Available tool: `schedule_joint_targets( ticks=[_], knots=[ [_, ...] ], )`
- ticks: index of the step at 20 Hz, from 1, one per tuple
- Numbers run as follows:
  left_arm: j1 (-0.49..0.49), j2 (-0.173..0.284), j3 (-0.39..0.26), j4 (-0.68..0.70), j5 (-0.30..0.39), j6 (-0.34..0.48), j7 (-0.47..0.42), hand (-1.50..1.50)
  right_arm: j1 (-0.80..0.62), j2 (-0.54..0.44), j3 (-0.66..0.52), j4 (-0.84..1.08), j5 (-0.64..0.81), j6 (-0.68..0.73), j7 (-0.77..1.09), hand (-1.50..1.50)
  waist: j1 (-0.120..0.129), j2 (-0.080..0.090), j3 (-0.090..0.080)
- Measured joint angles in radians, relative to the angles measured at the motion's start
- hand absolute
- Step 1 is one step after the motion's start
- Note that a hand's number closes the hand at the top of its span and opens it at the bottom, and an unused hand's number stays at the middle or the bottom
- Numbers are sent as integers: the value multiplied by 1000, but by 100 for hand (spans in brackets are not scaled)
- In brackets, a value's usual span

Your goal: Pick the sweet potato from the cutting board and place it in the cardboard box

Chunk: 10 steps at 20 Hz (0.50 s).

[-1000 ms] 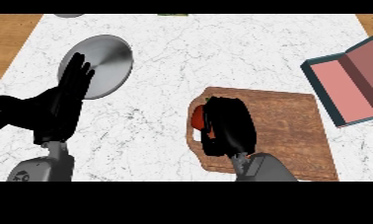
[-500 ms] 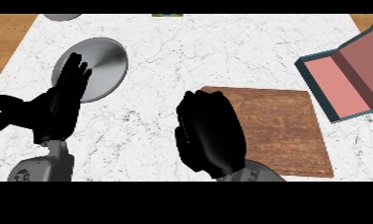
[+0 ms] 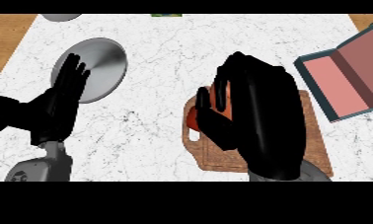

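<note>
Sweet potato (image 3: 221, 100): curled in right hand (image 3: 255, 114) over cutting board (image 3: 315, 139); lift clear, then carry to cardboard box (image 3: 342, 82).

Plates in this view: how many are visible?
2. One grey plate lies on the counter behind the left hand; a second plate is cut off at the top-left edge. The right hand may hide more.
</note>
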Motion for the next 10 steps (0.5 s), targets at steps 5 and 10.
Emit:
schedule_joint_targets(
  ticks=[5,10],
  knots=[
    [25,0,-1,-5,3,-13,-15,0,-25,-46,-171,-31,-33,44,-11,150,1,1,0],
    [20,16,15,-12,22,-30,-3,0,-42,-117,-349,31,-106,58,-83,150,3,3,0]
  ],
)
